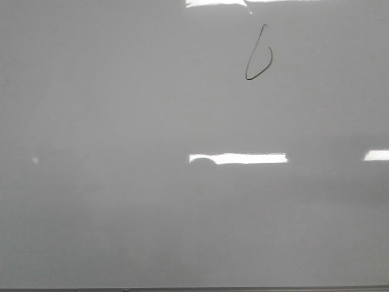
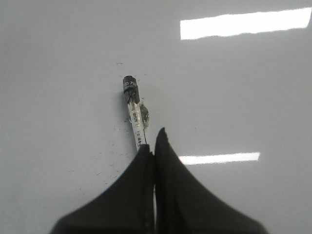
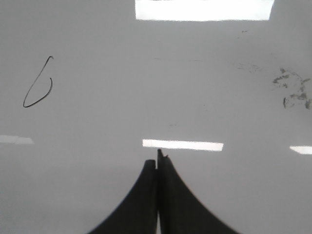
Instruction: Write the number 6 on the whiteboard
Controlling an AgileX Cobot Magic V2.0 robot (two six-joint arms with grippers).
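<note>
Glossy whiteboard (image 1: 121, 213) carries the number 6 (image 1: 259, 53) near its far edge. Left gripper (image 2: 153, 146) is closed empty, the marker (image 2: 135, 114) beyond its fingertips; right gripper (image 3: 157, 163) is closed empty, beside the digit.

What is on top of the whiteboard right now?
On the whiteboard is the number 6, drawn far right. The right wrist view shows dark smudges. A marker is seen beyond the left gripper's fingertips; its tip contact is unclear.

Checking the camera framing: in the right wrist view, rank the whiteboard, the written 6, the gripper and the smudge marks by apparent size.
1. whiteboard, fills the view
2. right gripper, enlarged by nearness
3. number 6 and smudge marks: look alike, not ranked
</note>
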